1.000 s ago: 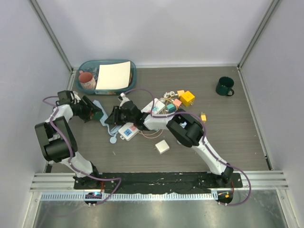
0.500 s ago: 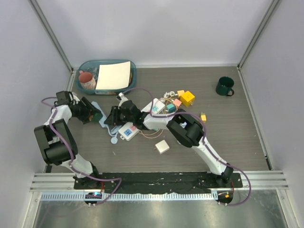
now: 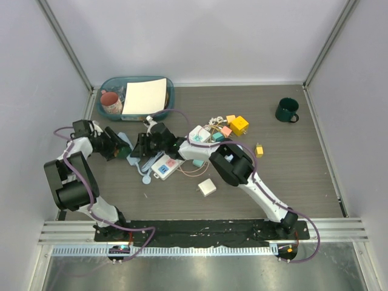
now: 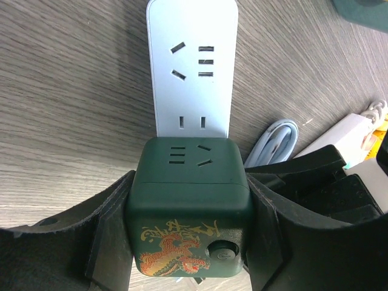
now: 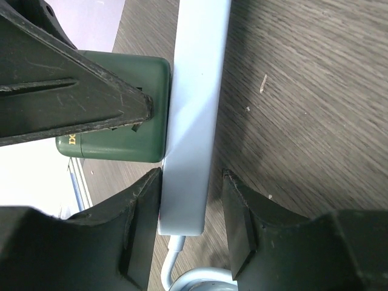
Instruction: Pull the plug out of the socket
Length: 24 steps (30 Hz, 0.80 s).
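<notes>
Writing: the only markings I can find are on a dark green cube adapter [image 4: 189, 230]. It carries a gold dragon [image 4: 173, 257] under a row of gold characters, which I cannot read. The right wrist view shows a few gold letters on its side, half hidden by a finger.
Task plug: the small white square block [image 3: 207, 187] has no cord and a plain top. It lies flat and alone at lower centre of the overhead view, on the grey wood-grain table [image 3: 303, 176]. It is plugged into nothing.
Task socket: the long white power strip [image 3: 167, 167] lies slanted just left of centre, showing one blue and one pink outlet face. Its far part runs under the right arm. The white block is near it, not touching.
Left gripper [image 4: 189, 182]: closed on the green cube, one finger on each side. The cube sits flush on the near end of a short light-blue power strip [image 4: 191, 73].
Right gripper [image 5: 189, 194]: its fingers straddle the light-blue strip's corded end. One finger is against the strip's edge and a clear gap separates the other, so it does not clamp.
Containers: a teal rectangular basin [image 3: 112, 80] at upper left holds a reddish mug [image 3: 111, 102] and a white sheet [image 3: 145, 96]. A dark green mug [image 3: 286, 110] stands at upper right, and I cannot see what is inside it.
</notes>
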Available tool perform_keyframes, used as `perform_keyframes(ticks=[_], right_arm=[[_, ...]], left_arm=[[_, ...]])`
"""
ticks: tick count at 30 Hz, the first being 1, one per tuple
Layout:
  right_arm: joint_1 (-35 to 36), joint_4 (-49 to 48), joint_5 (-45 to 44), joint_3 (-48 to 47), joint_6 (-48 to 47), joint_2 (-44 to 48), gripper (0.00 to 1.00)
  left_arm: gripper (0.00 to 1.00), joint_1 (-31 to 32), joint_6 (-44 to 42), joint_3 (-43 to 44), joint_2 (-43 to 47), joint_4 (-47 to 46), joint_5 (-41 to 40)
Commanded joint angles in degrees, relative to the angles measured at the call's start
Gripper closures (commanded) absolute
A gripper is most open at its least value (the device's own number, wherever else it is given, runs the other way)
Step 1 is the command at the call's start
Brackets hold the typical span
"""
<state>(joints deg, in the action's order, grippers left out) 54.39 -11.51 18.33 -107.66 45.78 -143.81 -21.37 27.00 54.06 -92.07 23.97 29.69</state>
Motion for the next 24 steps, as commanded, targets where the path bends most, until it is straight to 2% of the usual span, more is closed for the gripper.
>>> perform_keyframes(ticks=[1, 5, 7, 9, 10, 11, 12, 15, 19, 23, 24], right_arm=[[1.42, 5.53, 3.55, -1.94, -1.66, -2.97, 0.5], [2.38, 5.09, 6.37, -1.94, -1.48, -3.58, 0.5], [2.56, 5.53, 5.76, -1.59, -1.57, -3.5, 0.54], [2.65, 6.93, 3.13, -0.54, -1.75, -2.71, 0.65], [2.65, 7.81, 1.47, 0.33, -2.09, -2.27, 0.84], [2.56, 9.3, -1.68, 0.78, -2.18, -1.83, 0.95], [2.3, 9.92, -3.19, 1.3, -2.19, -1.13, 0.99], [1.95, 10.8, -5.31, 3.15, -1.31, -0.6, 0.99], [1.95, 11.16, -7.86, 4.91, -0.17, 0.63, 0.99], [1.95, 12.64, -10.15, 5.26, 0.71, 1.42, 0.99], [1.95, 13.17, -11.89, 5.09, 0.11, 1.6, 0.99]], left_arm=[[1.0, 0.45, 0.94, -1.42, 2.07, -1.2, 3.88], [1.0, 0.45, 0.42, -2.03, 1.72, -0.5, 2.3], [1.0, 0.45, 0.42, -2.47, 1.89, -0.93, 1.51], [1.0, 0.45, 1.03, -3.35, 2.16, -1.64, 1.42], [1.0, 0.36, 1.03, -3.26, 2.33, -1.38, 1.77], [1.0, 0.36, 1.03, -2.91, 2.6, -1.03, 1.69], [1.0, 0.45, 0.68, -2.56, 2.77, -0.42, 1.42], [1.0, 0.45, -0.37, 0.68, 4.0, 4.14, -1.03], [1.0, 0.36, -2.04, 5.44, 5.58, 10.3, -8.23], [1.0, 0.45, -0.9, -1.31, 8.31, 7.77, -9.74], [1.0, 0.45, -0.73, -2.2, 9.1, 7.76, -12.61]])
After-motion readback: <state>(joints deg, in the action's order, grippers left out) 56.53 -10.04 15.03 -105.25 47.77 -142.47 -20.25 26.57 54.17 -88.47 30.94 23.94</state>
